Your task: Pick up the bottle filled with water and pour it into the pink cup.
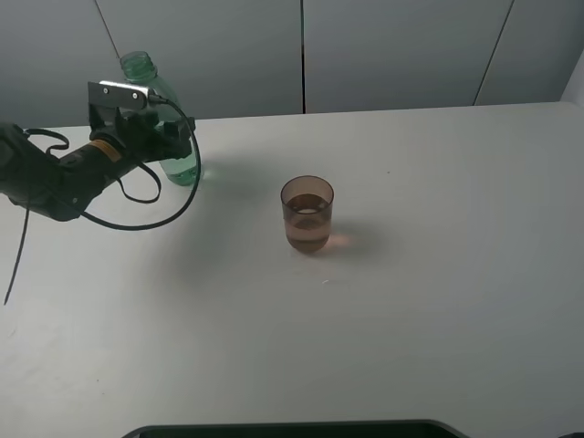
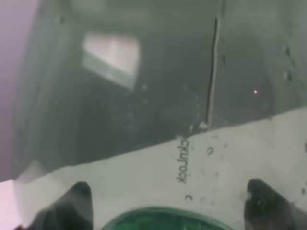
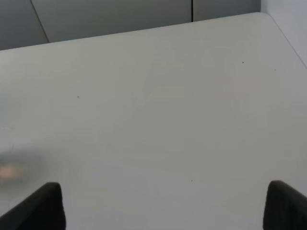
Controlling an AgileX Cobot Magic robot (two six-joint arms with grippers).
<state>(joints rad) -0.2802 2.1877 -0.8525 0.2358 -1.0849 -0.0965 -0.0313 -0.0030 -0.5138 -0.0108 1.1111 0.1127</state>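
The green-tinted bottle (image 1: 185, 167) stands upright at the back left of the table, its open neck showing above my left arm. My left gripper (image 1: 176, 137) is closed around its body; in the left wrist view the bottle (image 2: 144, 96) fills the picture between the two fingertips of the left gripper (image 2: 168, 203). The pink cup (image 1: 307, 214) stands near the table's middle, to the right of the bottle, with liquid in its lower half. My right gripper (image 3: 165, 206) is open and empty over bare table; it does not show in the exterior high view.
The white table (image 1: 438, 301) runs to a grey panelled wall (image 1: 392, 50) at the back. A black cable (image 1: 137, 224) loops from my left gripper back to my left arm. A dark edge (image 1: 292, 429) shows at the front.
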